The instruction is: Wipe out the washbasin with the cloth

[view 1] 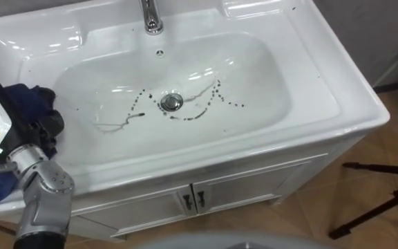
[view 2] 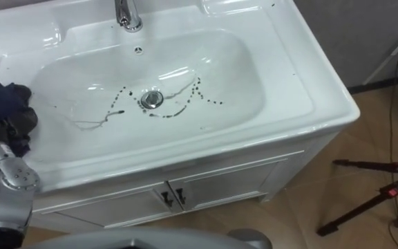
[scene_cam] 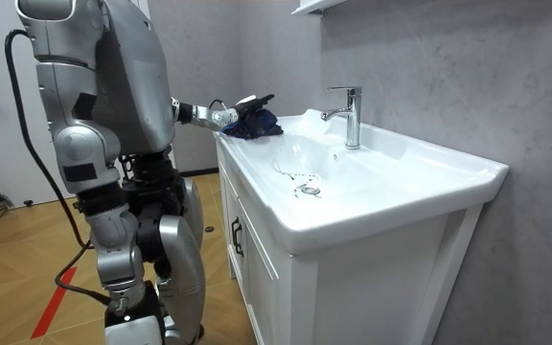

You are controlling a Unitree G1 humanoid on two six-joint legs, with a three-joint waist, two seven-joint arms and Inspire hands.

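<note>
Glossy white ceramic basin (view 1: 302, 104), rounded-rectangular in the bowl and smooth all over, streaked with thin dark lines and strings of small dots (view 1: 216, 93) looping about the round chrome drain (view 1: 172, 102), below a polished chrome faucet (view 1: 150, 17) at the back edge. On the left rim, well apart from those marks, a soft dark-blue cloth (view 1: 19, 100) bunched in crumpled folds, with the left robot hand (view 1: 36, 131) against it, hold on it impossible to tell. Underneath, a white cabinet (view 1: 254, 187) with two flat doors and small dark handles.
</note>
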